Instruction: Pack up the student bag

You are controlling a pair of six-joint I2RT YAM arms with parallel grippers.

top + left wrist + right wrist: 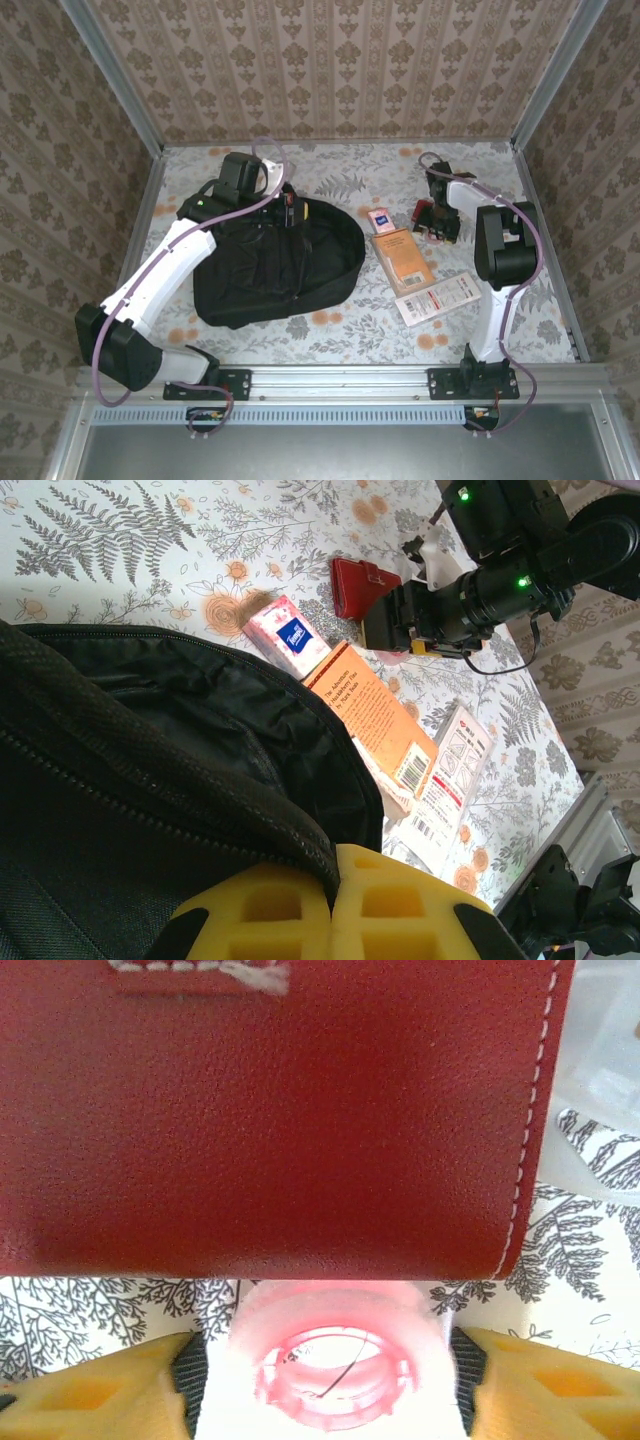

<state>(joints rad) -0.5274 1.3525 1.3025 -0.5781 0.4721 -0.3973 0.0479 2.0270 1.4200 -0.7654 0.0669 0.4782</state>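
Pinching the rim of the student bag (pixel 150 780) with jaws fully closed, your left end effector (pixel 335 890) holds its mouth open on the desk's (pixel 330 180) left half, likely for loading. Your right end effector (pixel 325 1375) straddles a pink round container (pixel 330 1325) beside the red wallet (pixel 270 1110). Whether its pads have clamped yet, you cannot tell.

Damask-patterned wallpaper walls (pixel 340 60) around a floral, fern-printed tabletop (pixel 350 170).

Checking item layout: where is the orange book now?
Top view: the orange book lies just right of the student bag, between the pink tissue pack and the white packet.
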